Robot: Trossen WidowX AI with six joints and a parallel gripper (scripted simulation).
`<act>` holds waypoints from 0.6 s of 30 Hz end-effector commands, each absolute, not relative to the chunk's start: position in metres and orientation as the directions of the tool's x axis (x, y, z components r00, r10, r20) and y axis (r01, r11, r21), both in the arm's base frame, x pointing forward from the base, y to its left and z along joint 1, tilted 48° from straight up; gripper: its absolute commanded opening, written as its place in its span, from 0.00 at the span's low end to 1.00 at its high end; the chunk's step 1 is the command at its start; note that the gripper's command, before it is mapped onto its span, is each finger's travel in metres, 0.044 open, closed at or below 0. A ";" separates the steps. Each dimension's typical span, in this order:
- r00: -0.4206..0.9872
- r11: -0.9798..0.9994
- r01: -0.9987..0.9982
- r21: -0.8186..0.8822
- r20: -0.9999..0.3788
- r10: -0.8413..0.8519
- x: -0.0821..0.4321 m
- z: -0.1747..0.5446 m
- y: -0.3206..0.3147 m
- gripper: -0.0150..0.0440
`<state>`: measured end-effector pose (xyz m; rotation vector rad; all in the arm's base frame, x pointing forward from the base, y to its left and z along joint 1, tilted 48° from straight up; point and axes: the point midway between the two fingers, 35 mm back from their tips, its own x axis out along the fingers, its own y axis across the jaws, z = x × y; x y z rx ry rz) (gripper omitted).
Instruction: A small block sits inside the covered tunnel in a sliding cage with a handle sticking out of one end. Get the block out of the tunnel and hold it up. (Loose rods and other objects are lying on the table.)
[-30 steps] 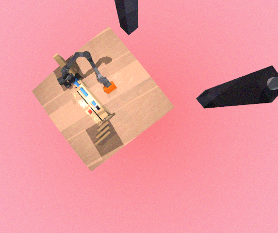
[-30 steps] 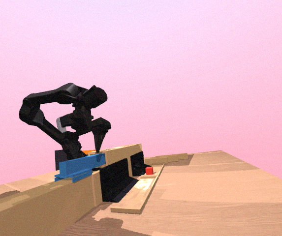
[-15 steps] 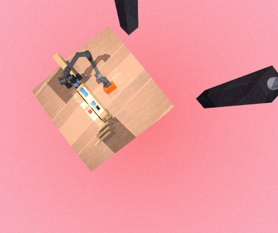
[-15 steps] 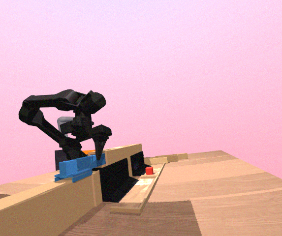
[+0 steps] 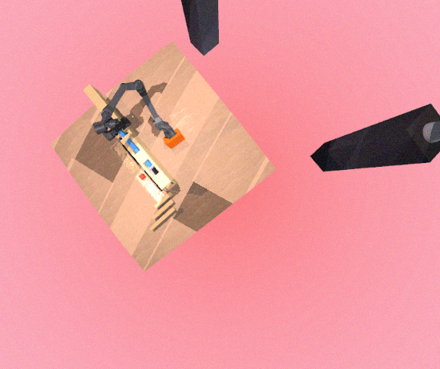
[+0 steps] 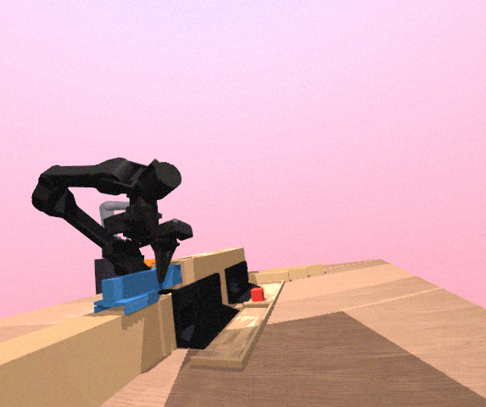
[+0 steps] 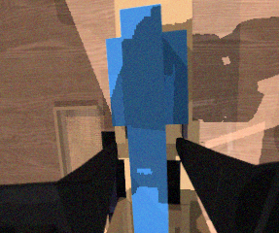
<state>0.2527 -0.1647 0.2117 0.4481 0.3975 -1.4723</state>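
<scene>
Near the counter's (image 5: pixel 220 131) (image 6: pixel 409 324) (image 7: pixel 22 73) upper-left edge, your gripper (image 5: pixel 121 129) (image 6: pixel 161 285) (image 7: pixel 147 145) is spread around the blue handle (image 5: pixel 122 134) (image 6: pixel 133 287) (image 7: pixel 148 150); rightward, the red block (image 5: pixel 142 176) (image 6: pixel 257 293) sits on the tray (image 5: pixel 150 188) (image 6: pixel 219 361) beside the tunnel (image 5: pixel 163 179) (image 6: pixel 216 261), facing the lower-left edge!

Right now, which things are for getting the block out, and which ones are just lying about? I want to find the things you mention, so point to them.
For the job:
- blue slider (image 5: pixel 133 145) (image 6: pixel 133 284) (image 7: pixel 144 87)
- wooden tunnel (image 5: pixel 162 176) (image 6: pixel 216 264) (image 7: pixel 185 177)
- red block (image 5: pixel 142 176) (image 6: pixel 257 294), probably the one wanted, in the tray (image 5: pixel 154 191) (image 6: pixel 216 363) (image 7: pixel 58 141) beside the tunnel

Just lying about, I think:
- wooden sticks (image 5: pixel 163 219) (image 6: pixel 298 274) past the tunnel's end
</scene>
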 end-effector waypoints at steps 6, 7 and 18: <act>0.062 0.043 0.998 0.050 -0.516 -0.855 0.253 0.212 -0.165 0.31; 0.062 0.043 0.998 0.050 -0.516 -0.855 0.253 0.212 -0.165 0.30; 0.062 0.043 0.998 0.049 -0.520 -0.852 0.255 0.190 -0.149 0.25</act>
